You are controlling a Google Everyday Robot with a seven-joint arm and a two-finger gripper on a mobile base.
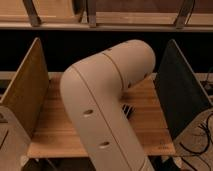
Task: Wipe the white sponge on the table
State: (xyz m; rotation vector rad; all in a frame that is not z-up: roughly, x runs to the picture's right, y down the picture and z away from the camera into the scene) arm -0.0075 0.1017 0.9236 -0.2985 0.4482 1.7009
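My large beige arm (105, 105) fills the middle of the camera view and covers much of the table (55, 125), a light wooden plank top. My gripper is behind the arm, low over the table's middle. Only a small dark ribbed part (128, 110) shows at the arm's right edge. The white sponge is hidden from view.
An upright wooden panel (26, 87) stands at the table's left end and a dark upright panel (182, 95) at its right end. A shelf with metal brackets (100, 20) runs along the back. Cables (202, 137) hang to the right of the table.
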